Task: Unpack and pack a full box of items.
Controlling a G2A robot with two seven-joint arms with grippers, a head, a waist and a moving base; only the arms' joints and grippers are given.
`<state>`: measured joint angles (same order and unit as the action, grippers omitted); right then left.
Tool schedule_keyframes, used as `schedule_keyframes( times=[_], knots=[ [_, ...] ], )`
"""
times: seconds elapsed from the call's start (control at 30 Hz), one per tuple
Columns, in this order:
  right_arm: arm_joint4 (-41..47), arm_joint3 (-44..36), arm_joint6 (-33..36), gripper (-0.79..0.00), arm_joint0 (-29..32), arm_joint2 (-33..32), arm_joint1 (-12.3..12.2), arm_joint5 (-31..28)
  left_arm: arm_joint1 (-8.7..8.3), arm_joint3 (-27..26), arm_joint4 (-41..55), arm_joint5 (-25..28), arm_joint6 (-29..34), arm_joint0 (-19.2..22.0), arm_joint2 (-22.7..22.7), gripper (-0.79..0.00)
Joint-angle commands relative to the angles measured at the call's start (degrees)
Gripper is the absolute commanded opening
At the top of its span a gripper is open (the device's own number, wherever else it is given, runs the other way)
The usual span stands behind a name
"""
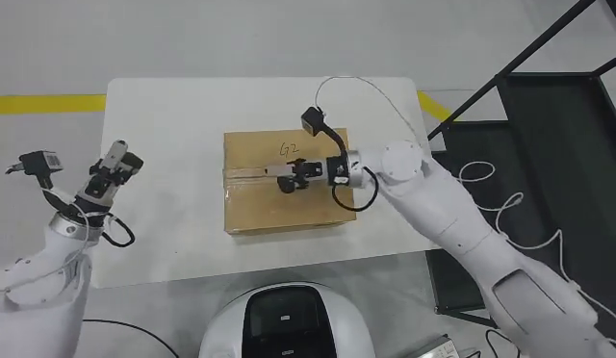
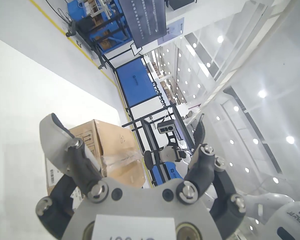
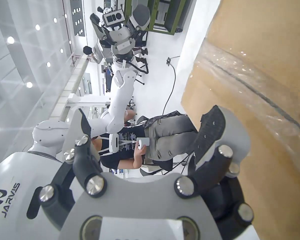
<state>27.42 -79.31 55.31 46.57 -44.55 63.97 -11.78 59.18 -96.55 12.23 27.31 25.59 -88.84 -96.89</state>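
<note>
the right hand (image 1: 294, 173) (image 3: 145, 121) hangs over the top of the box (image 1: 260, 204) (image 3: 265, 51), its fingers spread wide with nothing between them. one finger (image 3: 215, 126) sits just beside the cardboard, near the clear tape (image 3: 252, 88) that runs along the centre seam. the box is closed and taped shut, and stands in the middle of the white surface (image 1: 164, 117). the left hand (image 1: 115, 163) (image 2: 126, 126) is held above the surface's left edge, well apart from the box, also spread wide and holding nothing. beyond its fingers the tape wraps down one side of the box.
</note>
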Motion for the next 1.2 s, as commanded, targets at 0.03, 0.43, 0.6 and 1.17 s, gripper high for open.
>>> schedule_keyframes(
  times=[0.03, 0.43, 0.6, 1.17],
  knots=[
    [2.01, 2.84, -0.88, 0.000, -2.78, 4.12, 2.26, -0.38, -0.09, 0.53, 0.65, 0.15, -0.14, -0.38, -1.91, 0.000],
    [4.77, 17.16, -7.39, 0.000, -11.63, 15.52, 12.09, -2.88, 0.05, 0.79, 5.28, 0.69, 1.48, -2.04, -4.46, 0.000],
    [4.69, 22.39, -8.25, 0.000, -13.48, 18.32, 15.77, -5.04, 0.28, 1.49, 7.20, 1.58, 1.49, -2.67, -4.37, 0.000],
    [6.94, 34.08, -4.25, 0.000, -16.23, 16.99, 21.30, -6.95, 0.39, 1.80, 8.00, 1.94, 0.83, -2.60, -4.69, 0.000]
  ],
)
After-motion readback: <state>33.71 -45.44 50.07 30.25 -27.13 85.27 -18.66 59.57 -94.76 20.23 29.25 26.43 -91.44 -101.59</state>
